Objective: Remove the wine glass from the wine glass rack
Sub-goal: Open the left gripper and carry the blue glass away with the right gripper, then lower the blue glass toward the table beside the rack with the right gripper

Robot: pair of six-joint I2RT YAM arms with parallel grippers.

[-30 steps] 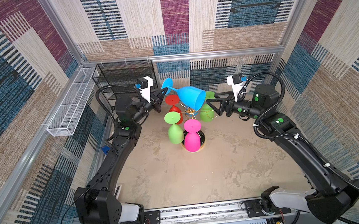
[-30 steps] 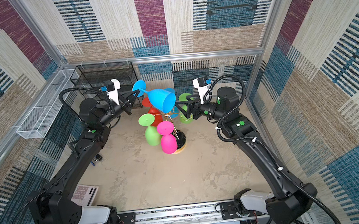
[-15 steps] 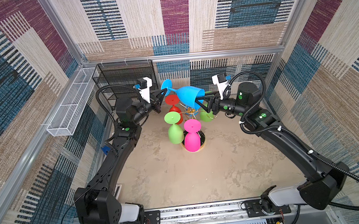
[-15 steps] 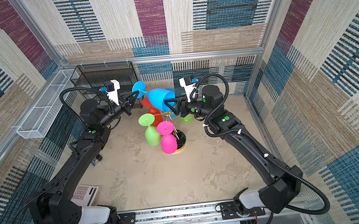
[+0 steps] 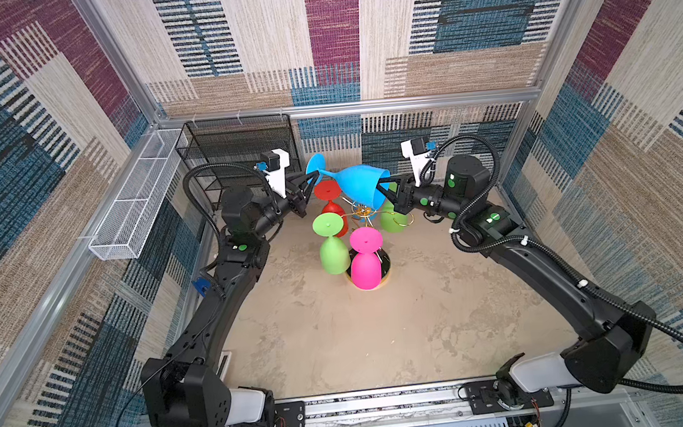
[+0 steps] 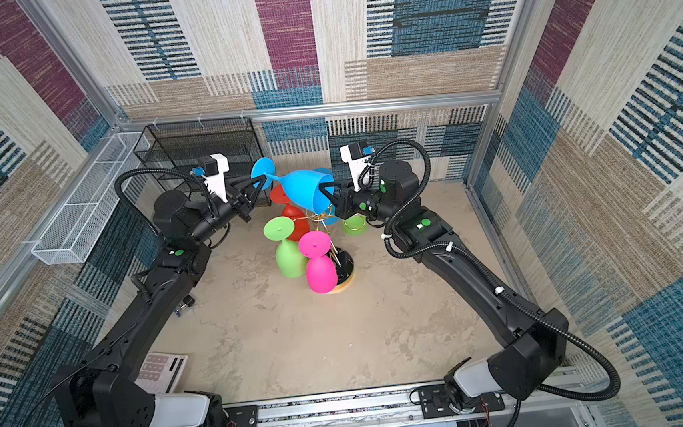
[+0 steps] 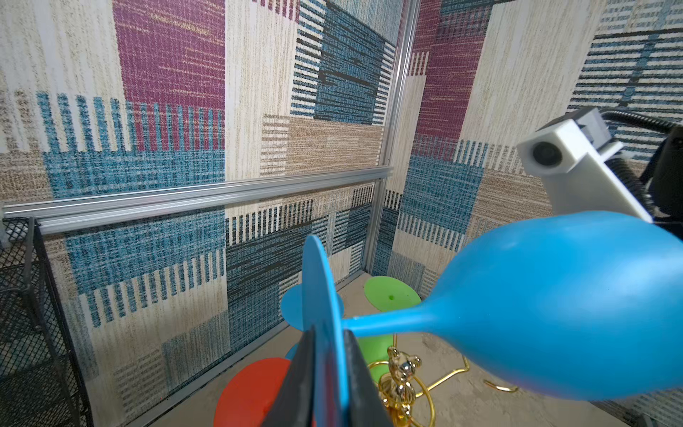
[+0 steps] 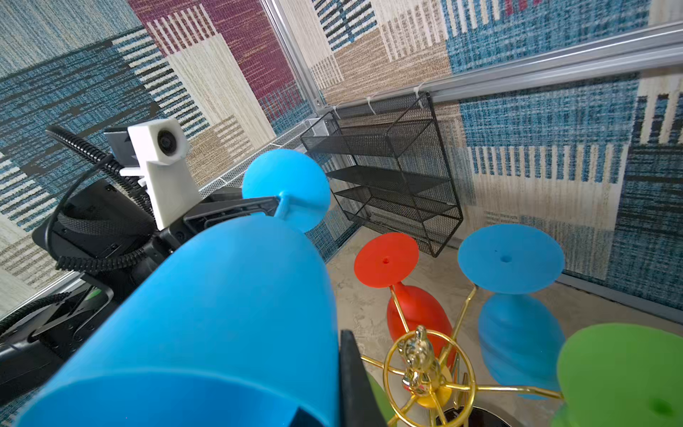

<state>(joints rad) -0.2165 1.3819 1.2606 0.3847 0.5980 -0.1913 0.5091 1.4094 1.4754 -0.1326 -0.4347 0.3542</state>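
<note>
Wine glass [image 7: 554, 307], foot within parted left gripper [image 7: 329, 334]; left wrist only

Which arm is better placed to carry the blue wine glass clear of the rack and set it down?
Right. The right tool is shut on the bowl rim of the blue wine glass, above the rack. The left tool only straddles the foot disc; I cannot tell whether it grips.

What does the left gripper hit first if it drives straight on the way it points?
The blue glass. The left gripper straddles its foot, and the stem sits just ahead of one finger, so that finger would likely touch it almost at once. The exact gap is unclear.
</note>
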